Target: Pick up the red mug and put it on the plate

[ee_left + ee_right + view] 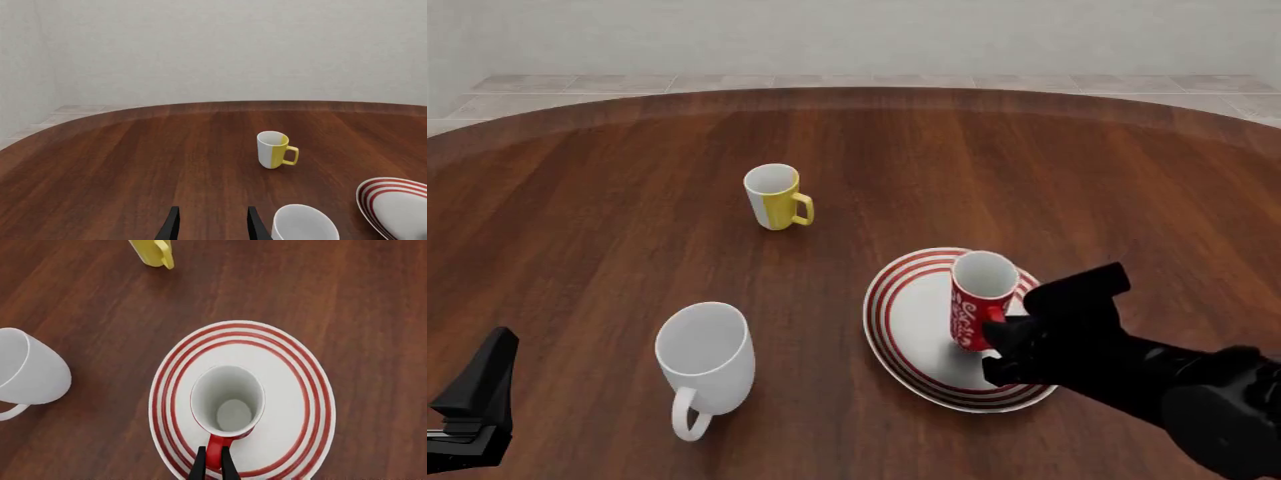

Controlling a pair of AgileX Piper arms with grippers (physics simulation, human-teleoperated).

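Observation:
The red mug (978, 300) stands upright in the middle of the plate (910, 300), white inside, handle towards my right arm. In the right wrist view I look down into the red mug (227, 400) over the red-ringed plate (300, 370). My right gripper (213, 457) is shut on the mug's red handle; it also shows in the front view (1004, 335). I cannot tell whether the mug's base touches the plate. My left gripper (212, 227) is open and empty, low at the front left of the table (474, 400). The plate's edge (400, 200) shows in the left wrist view.
A large plain white mug (707, 355) stands left of the plate, handle towards me; it shows in both wrist views (303, 225) (27, 370). A yellow-and-white mug (777, 197) stands farther back (273, 150) (150, 251). The round wooden table (587, 200) ends at the back.

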